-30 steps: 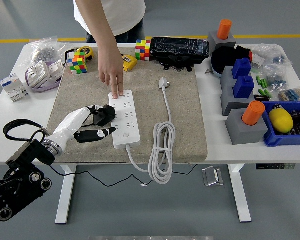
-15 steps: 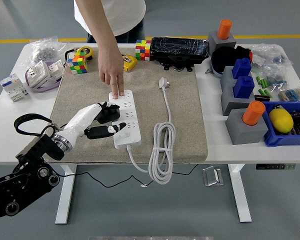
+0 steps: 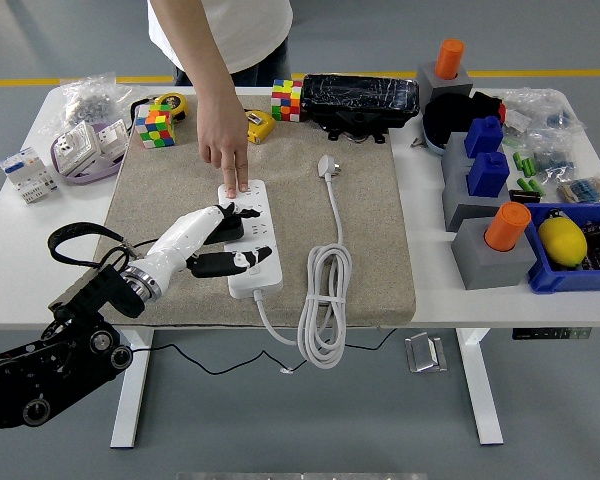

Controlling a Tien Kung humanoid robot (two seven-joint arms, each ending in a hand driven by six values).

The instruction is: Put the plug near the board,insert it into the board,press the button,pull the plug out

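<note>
A white power strip [image 3: 251, 240] lies lengthwise on the beige mat [image 3: 360, 240]. My left hand [image 3: 223, 238], white with black fingertips, is shut on a black plug [image 3: 227, 226] and holds it over the strip's left middle sockets. Whether the plug's pins are in a socket is hidden by the hand. A person's hand [image 3: 225, 140] reaches down from the far side and presses two fingers on the strip's far end. The strip's round button [image 3: 252, 269] sits near its close end. Its white cord [image 3: 325, 300] coils at the mat's front, ending in a white plug [image 3: 327, 166].
Rubik's cubes [image 3: 153, 128] and a tape measure [image 3: 258, 125] lie at the mat's back. A black box [image 3: 360, 97] stands behind. Grey blocks with blue and orange pegs [image 3: 490, 235] and a blue bin [image 3: 580, 250] fill the right side.
My left arm has moved right and forward, carrying the black plug from beside the strip's left edge to over its sockets. The person's hand has stayed on the strip's far end.
</note>
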